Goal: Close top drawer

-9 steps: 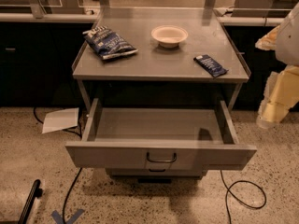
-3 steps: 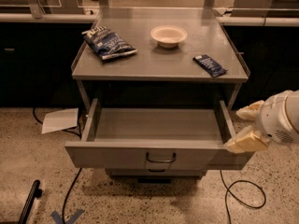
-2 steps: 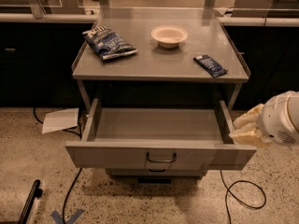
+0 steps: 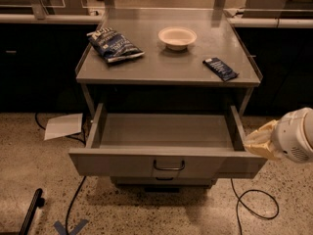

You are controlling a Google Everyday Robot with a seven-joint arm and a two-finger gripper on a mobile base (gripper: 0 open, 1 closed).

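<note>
Your wide grey metal top drawer (image 4: pixel 117 163) stood pulled well out under the grey metal cart top (image 4: pixel 166 65), with its small dark loop handle (image 4: pixel 168 166) at front centre. Your cream-and-white gripper (image 4: pixel 255 142) sat just beside the drawer's right front corner. It was closed. A push from that corner could have skewed the drawer and jammed it.

Gripper (image 4: pixel 257 141) just right of top drawer (image 4: pixel 117 164)
</note>
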